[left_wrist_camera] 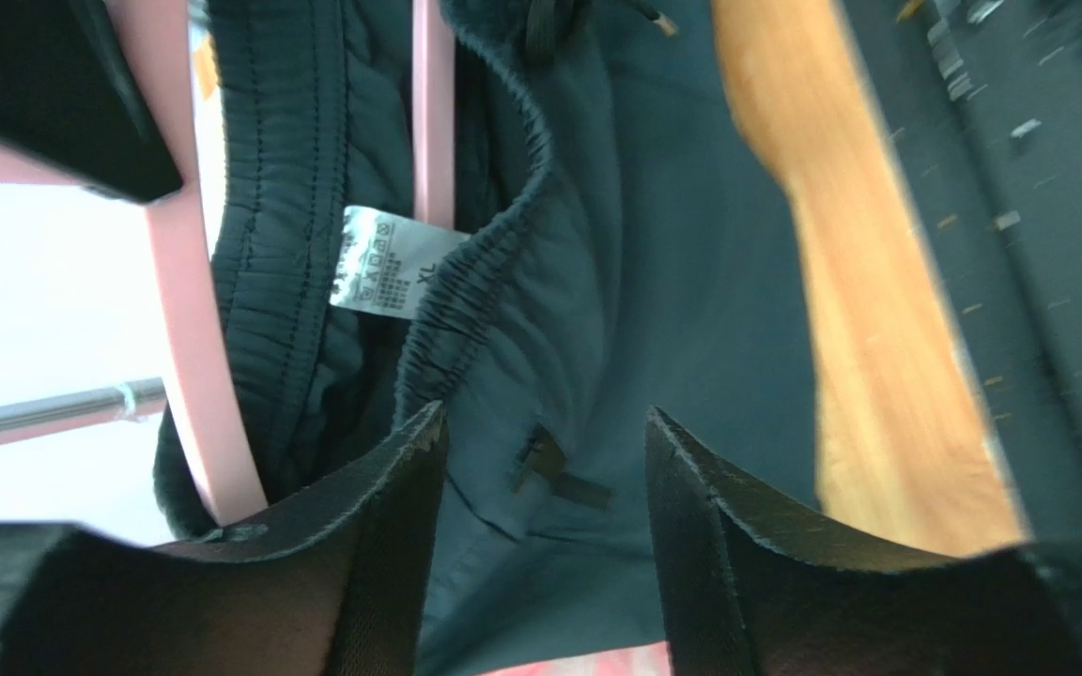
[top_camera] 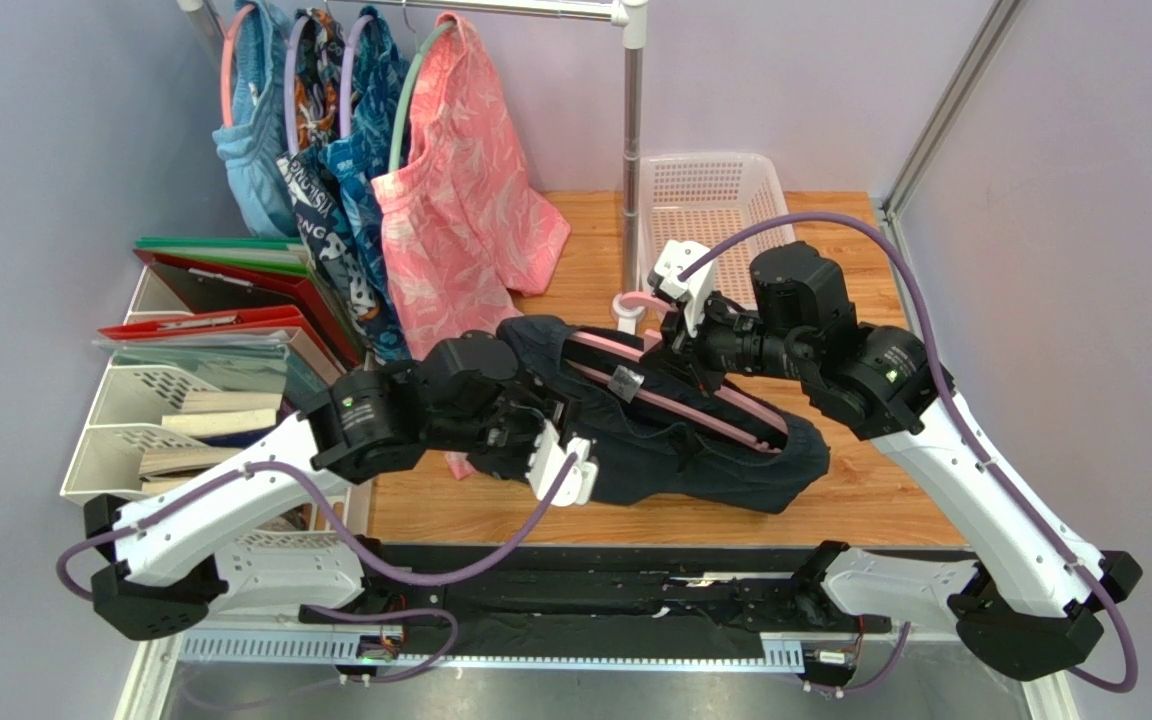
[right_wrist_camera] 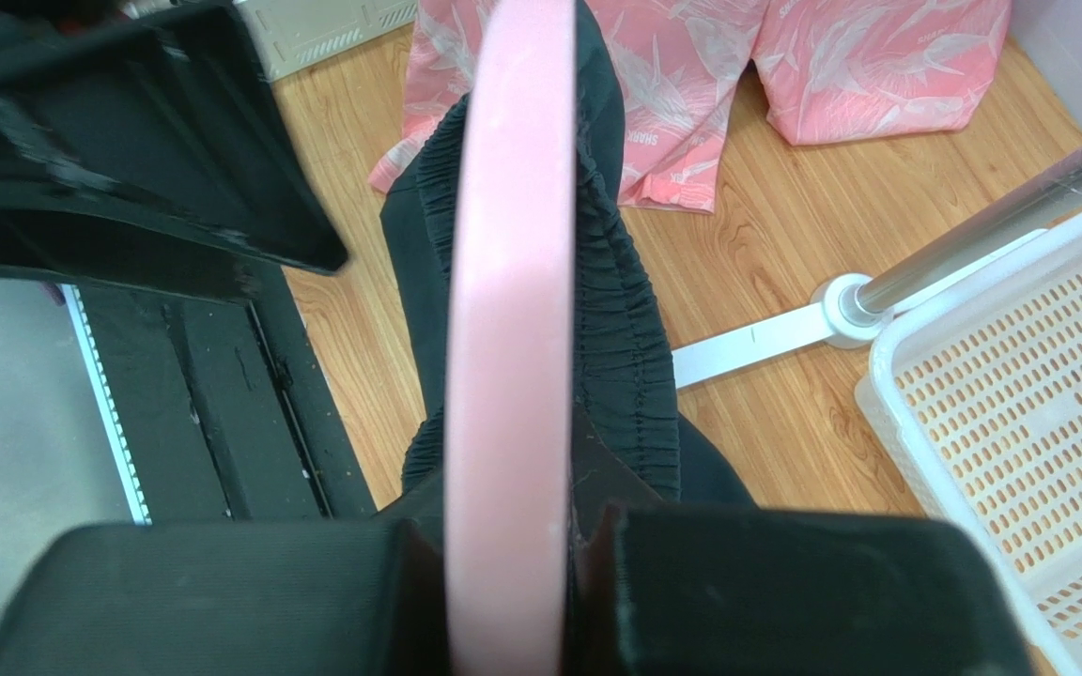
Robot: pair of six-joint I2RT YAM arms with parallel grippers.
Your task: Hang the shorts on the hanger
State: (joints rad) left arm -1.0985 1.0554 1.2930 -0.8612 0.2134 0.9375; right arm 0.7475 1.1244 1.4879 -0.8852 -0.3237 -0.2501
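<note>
The black shorts [top_camera: 687,447] hang above the wooden table between the two arms. The pink hanger [top_camera: 687,393] runs diagonally through their elastic waistband, its hook at the upper left. My right gripper [top_camera: 669,338] is shut on the hanger [right_wrist_camera: 512,282] near the hook end, with the shorts' waistband [right_wrist_camera: 632,324] draped round the bar. My left gripper [top_camera: 545,431] is open at the left end of the shorts. In the left wrist view its jaws [left_wrist_camera: 544,437] stand apart in front of the dark fabric [left_wrist_camera: 646,254], beside a pink hanger bar [left_wrist_camera: 187,310] and the white size label.
A clothes rack pole [top_camera: 632,135] stands at the back, hung with a pink leaf-print garment [top_camera: 462,180] and blue patterned garments [top_camera: 327,150]. A white basket [top_camera: 710,203] sits at the back right, and file trays [top_camera: 192,390] at the left.
</note>
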